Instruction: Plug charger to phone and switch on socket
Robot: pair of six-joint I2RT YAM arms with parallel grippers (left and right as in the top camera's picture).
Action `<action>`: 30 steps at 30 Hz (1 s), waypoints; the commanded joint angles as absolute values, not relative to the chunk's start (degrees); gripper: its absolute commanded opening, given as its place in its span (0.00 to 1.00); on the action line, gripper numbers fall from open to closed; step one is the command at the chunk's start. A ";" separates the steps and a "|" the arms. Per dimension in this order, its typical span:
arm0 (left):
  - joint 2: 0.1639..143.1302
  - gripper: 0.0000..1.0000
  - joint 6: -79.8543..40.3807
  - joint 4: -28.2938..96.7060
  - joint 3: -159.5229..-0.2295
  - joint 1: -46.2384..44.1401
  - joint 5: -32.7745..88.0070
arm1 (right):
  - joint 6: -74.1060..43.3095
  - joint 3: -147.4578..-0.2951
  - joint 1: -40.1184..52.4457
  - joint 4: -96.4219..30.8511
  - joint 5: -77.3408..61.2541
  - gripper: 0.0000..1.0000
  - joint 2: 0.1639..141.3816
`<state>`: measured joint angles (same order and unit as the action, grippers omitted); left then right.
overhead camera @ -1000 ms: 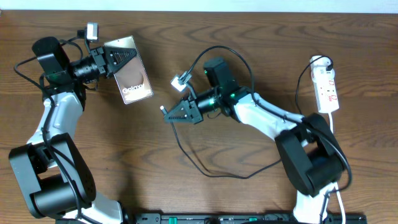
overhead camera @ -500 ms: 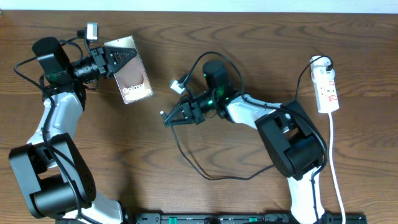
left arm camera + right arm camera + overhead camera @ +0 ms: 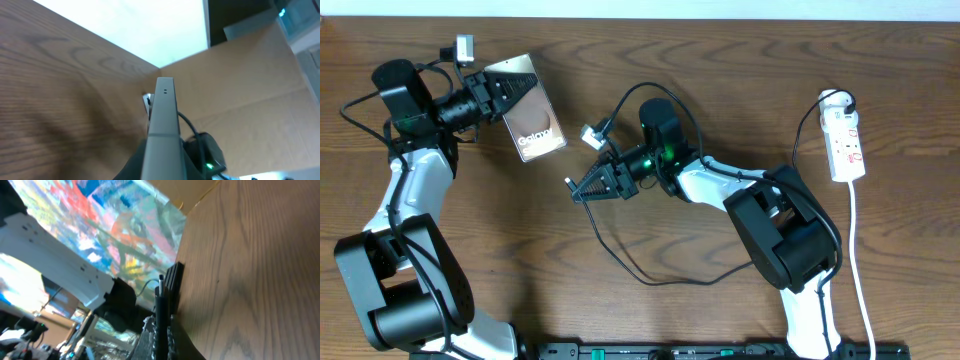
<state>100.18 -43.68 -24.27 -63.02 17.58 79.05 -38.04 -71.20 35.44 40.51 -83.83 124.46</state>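
The charger (image 3: 660, 284) trails in a loose loop behind the right pincer (image 3: 576, 188), whose fingers are pinched narrow on the cable's end, with the small plug tip (image 3: 568, 182) poking just past them. Ahead of those tips, near but apart, is the phone (image 3: 534, 124). The left pincer (image 3: 512, 92) clamps it at one end and holds it tilted, its lettered end toward the right pincer.

We judge the step in hand to be mating tip to port. We should line the tip's axis with the phone's short edge, close in slowly, and let the left pincer brace against the push.

We see no containers. The socket (image 3: 846, 140) lies well behind the right pincer, a white plug (image 3: 842, 99) seated at one end.
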 commanded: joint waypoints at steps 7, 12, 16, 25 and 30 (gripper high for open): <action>99.00 0.07 -47.31 -25.02 -63.86 17.76 72.38 | -57.04 -71.50 35.24 56.36 -76.99 0.01 124.07; 99.00 0.07 -49.87 -27.62 -63.86 17.65 71.59 | -59.57 -71.50 35.24 56.82 -75.37 0.01 124.09; 99.00 0.08 -52.42 -33.95 -63.86 17.19 74.46 | -59.16 -71.50 35.22 56.97 -75.53 0.01 124.09; 99.00 0.08 -54.13 -36.58 -63.86 16.88 77.38 | -58.08 -71.50 35.24 61.32 -76.62 0.01 124.09; 99.00 0.08 -54.17 -36.58 -63.86 16.56 77.62 | -58.26 -71.50 35.24 61.32 -76.34 0.01 124.09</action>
